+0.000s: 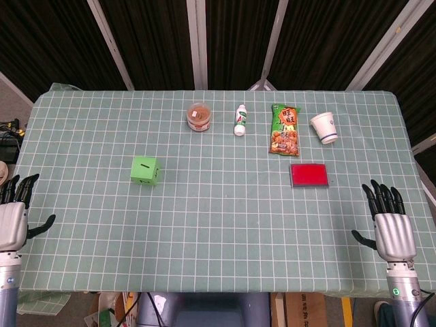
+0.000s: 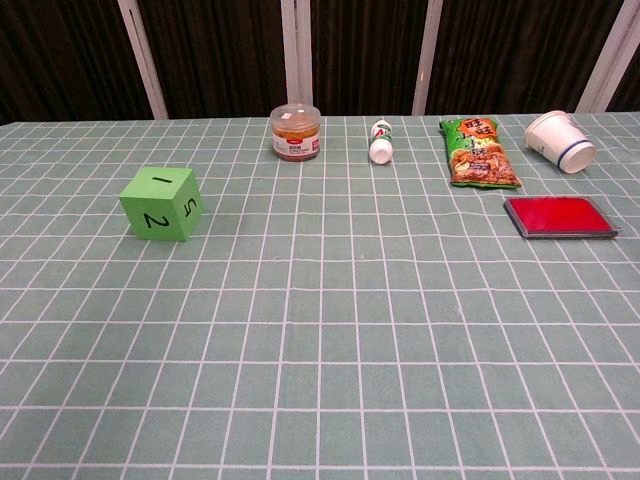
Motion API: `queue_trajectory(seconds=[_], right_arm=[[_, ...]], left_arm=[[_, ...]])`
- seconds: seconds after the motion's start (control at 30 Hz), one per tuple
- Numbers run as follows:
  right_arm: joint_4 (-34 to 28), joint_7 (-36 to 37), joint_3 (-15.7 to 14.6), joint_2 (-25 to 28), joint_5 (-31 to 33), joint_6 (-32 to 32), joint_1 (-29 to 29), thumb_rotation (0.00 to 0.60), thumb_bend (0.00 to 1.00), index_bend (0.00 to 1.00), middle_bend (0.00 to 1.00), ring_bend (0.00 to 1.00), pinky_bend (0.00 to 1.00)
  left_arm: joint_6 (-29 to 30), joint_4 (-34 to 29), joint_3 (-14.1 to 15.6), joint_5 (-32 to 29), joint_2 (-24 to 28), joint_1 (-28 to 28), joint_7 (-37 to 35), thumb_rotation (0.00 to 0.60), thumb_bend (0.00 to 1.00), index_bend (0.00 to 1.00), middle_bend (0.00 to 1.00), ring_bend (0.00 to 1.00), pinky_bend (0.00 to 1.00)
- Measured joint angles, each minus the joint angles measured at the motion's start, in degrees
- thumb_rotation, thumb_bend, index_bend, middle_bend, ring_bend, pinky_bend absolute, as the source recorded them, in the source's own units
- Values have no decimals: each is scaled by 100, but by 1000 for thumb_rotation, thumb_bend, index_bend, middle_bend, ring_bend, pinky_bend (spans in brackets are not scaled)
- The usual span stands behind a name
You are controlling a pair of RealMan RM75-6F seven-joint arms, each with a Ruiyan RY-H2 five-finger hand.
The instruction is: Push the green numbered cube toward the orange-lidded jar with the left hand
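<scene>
The green numbered cube (image 1: 145,169) (image 2: 162,204) sits on the left half of the table, showing a 1 on top and a 2 toward me. The orange-lidded jar (image 1: 199,116) (image 2: 296,132) stands upright farther back and to the cube's right. My left hand (image 1: 15,214) hovers at the table's near left edge, fingers spread, holding nothing, well left of the cube. At the near right edge my right hand (image 1: 389,219) hovers the same way, empty. The chest view shows neither hand.
Along the back, right of the jar, lie a small white bottle with a green label (image 1: 240,120) (image 2: 381,141), a green snack bag (image 1: 285,129) (image 2: 479,152) and a tipped white paper cup (image 1: 325,127) (image 2: 560,141). A flat red box (image 1: 309,174) (image 2: 559,216) lies in front of them.
</scene>
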Motion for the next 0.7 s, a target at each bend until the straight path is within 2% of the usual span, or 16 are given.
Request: queue_trajectory(seconds=[0.17,0.7], right_arm=[[81,7,-48,-66,-52,-114,53,600,45,72,0,0,0],[-296,-170,14,36,115,80,-104,600,45,72,0,0,0]], left_arm=[[57,-1,-17,99,5,30,-29,600,291,109,118,0,0],[-49,-2,-42,222,20,86,-70,600,292,108,119,0,0]])
